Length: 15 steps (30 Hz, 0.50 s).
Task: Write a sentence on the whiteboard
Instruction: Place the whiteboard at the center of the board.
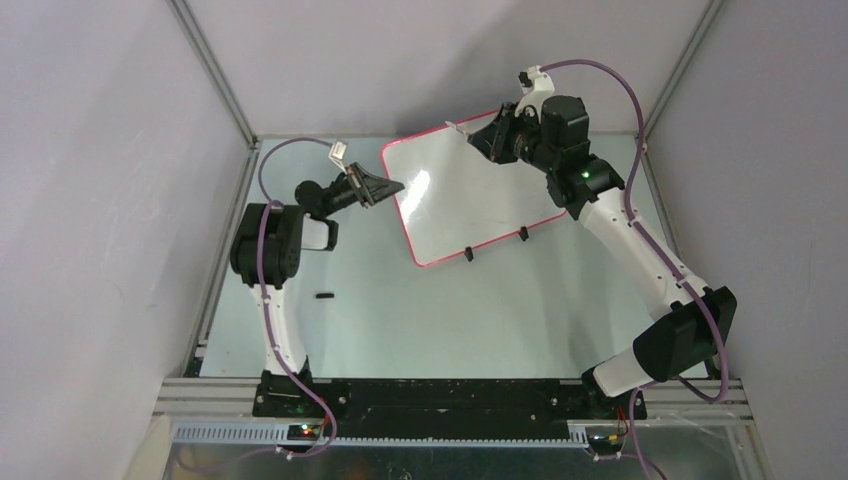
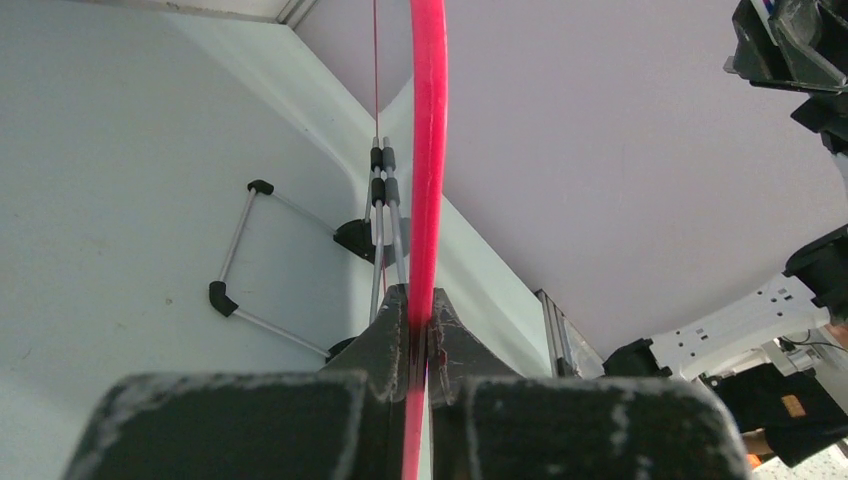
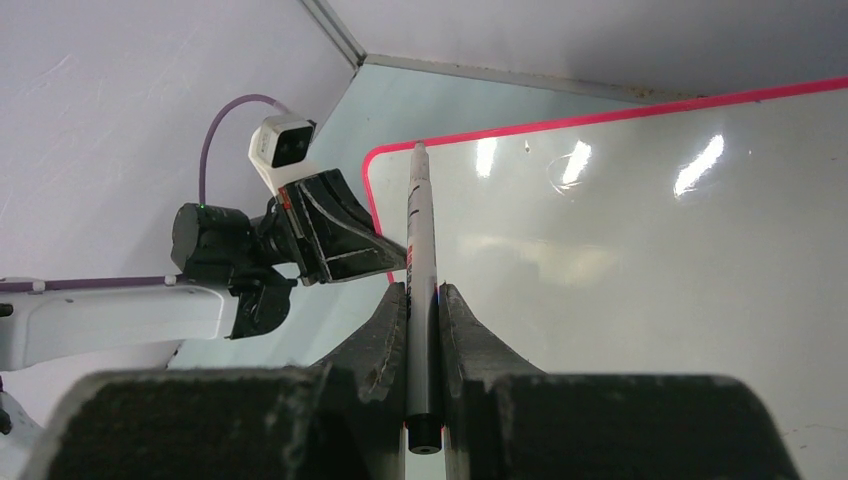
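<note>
**Whiteboard clamped at its edge, marker held at its far corner**

The pale desk (image 1: 420,320) carries little besides the board. A small black piece (image 1: 323,296) lies alone at the board's 8 o'clock, well apart from it and near the left arm. In the left wrist view a wire frame (image 2: 222,298) with black corner sleeves shows just beside the board's edge. Purple cables loop over both arms.

The whiteboard (image 1: 470,195) sits toward 12 o'clock on the desk, turned askew. The left tool (image 1: 385,187) is closed tight on its red-pink rim (image 2: 428,150) at the board's 9 o'clock side. The right tool (image 1: 482,137) reaches in at the board's 1 o'clock corner, clamped on a slim white marker (image 3: 419,210). The marker's tip lies near the far rim; whether it touches the surface cannot be told.

The board's face is glossy white with bright glints of light. Its corners are rounded, and two black clip feet (image 1: 467,254) sit on its 6 o'clock edge.
</note>
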Available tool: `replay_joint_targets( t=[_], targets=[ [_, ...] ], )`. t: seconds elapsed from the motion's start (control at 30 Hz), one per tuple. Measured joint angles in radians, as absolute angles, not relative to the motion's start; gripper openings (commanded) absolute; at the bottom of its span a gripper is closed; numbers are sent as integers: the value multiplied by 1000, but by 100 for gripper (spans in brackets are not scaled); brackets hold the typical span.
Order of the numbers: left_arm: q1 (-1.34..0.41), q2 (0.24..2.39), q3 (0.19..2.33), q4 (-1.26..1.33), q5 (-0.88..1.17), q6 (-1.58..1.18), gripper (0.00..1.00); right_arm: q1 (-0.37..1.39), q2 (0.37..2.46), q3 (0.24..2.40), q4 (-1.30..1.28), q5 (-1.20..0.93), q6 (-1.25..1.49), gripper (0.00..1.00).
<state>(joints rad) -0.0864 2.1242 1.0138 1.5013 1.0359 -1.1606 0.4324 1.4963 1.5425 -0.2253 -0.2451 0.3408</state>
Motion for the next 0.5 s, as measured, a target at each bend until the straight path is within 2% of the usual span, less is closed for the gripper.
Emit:
replay_joint_targets(
  t=[0.07, 0.1, 0.17, 0.2, 0.27, 0.3, 0.43, 0.5],
  targets=[
    [-86, 2121, 1009, 1502, 1044, -1161, 0, 432, 1496, 1542, -225, -247, 342, 0],
    [-86, 2118, 1005, 1502, 1048, -1161, 4, 432, 1496, 1542, -225, -250, 343, 0],
    [-84, 2106, 987, 1502, 1050, -1159, 35, 432, 1496, 1542, -225, -254, 344, 0],
    [-83, 2099, 975, 1501, 1052, -1156, 41, 432, 1496, 1542, -225, -256, 345, 0],
    [-80, 2088, 960, 1499, 1079, -1162, 59, 430, 1496, 1542, -224, -263, 347, 0],
    [-80, 2085, 957, 1497, 1090, -1170, 71, 430, 1496, 1542, -224, -266, 347, 0],
    [-81, 2082, 964, 1492, 1110, -1179, 84, 430, 1496, 1542, -224, -272, 347, 0],
    [-81, 2082, 984, 1489, 1111, -1182, 85, 430, 1496, 1542, -224, -272, 347, 0]
  ],
)
